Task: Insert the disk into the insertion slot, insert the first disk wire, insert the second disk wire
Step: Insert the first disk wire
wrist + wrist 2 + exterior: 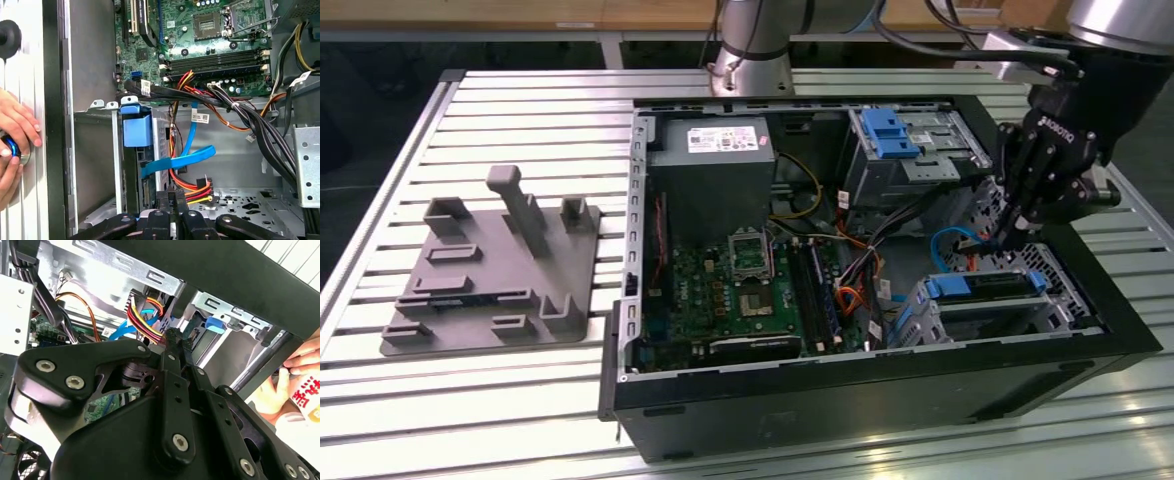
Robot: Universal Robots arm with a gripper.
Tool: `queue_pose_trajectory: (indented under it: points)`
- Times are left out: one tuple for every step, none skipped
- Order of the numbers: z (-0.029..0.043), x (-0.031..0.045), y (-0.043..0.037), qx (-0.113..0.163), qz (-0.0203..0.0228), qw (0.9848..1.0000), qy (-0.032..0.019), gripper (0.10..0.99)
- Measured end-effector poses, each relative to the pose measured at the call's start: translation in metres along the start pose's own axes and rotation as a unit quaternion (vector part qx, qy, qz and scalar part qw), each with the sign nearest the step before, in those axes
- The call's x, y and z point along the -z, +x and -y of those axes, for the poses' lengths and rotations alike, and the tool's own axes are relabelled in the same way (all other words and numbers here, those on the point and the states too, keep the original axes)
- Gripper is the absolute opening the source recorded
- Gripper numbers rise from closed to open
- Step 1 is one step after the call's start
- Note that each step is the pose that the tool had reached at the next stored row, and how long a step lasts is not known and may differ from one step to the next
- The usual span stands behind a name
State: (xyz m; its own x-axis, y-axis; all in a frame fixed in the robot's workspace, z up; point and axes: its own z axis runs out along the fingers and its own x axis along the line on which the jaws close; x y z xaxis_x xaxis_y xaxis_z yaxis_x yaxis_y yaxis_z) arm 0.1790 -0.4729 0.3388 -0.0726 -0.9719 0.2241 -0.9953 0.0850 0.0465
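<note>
Looking at your claw (1003,243), you find its fingers pinched together on the black plug of a disk wire (197,187) with red, yellow and black strands, just beside the disk (983,287). That disk sits in the silver insertion slot (927,322), its bright blue carrier showing along the top, and a blue flat wire (192,156) runs to its edge. Around them stands the open black computer case (854,400) on a slatted metal table (520,100), where a grey fixture plate (480,290) lies and a person's hand (15,125) rests

Disk (983,284): four o'clock in exterior view, mostly hidden inside insertion slot (1014,318).
Wire plug (204,189): partly covered by gripper (172,199).
Hand (15,125): cropped by edge.
</note>
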Motion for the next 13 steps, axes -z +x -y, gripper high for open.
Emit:
queue_pose_trajectory:
  points:
    - [-0.0001,-0.0004,0.0016,0.000,0.0025,1.0000,-0.0002,0.161]
    - [-0.0001,-0.0007,0.0033,0.000,0.0045,1.0000,-0.0003,0.161]
    - [0.0000,-0.0011,0.0052,0.000,0.0059,1.0000,-0.0004,0.161]
    - [0.0002,-0.0014,0.0071,0.000,0.0071,1.0000,-0.0005,0.161]
    - [0.0004,-0.0018,0.0090,0.001,0.0088,1.0000,-0.0006,0.161]
    - [0.0005,-0.0021,0.0107,0.001,0.0121,0.9999,-0.0008,0.161]
    - [0.0007,-0.0024,0.0123,0.001,0.0175,0.9998,-0.0012,0.161]
    - [0.0008,-0.0026,0.0136,0.002,0.0232,0.9997,-0.0016,0.161]
    - [0.0009,-0.0028,0.0147,0.002,0.0284,0.9996,-0.0021,0.161]
    - [0.0010,-0.0031,0.0159,0.002,0.0325,0.9995,-0.0023,0.161]
    - [0.0011,-0.0034,0.0176,0.002,0.0352,0.9994,-0.0026,0.161]
    - [0.0013,-0.0038,0.0194,0.002,0.0366,0.9993,-0.0027,0.161]
    - [0.0014,-0.0042,0.0212,0.002,0.0370,0.9993,-0.0027,0.161]
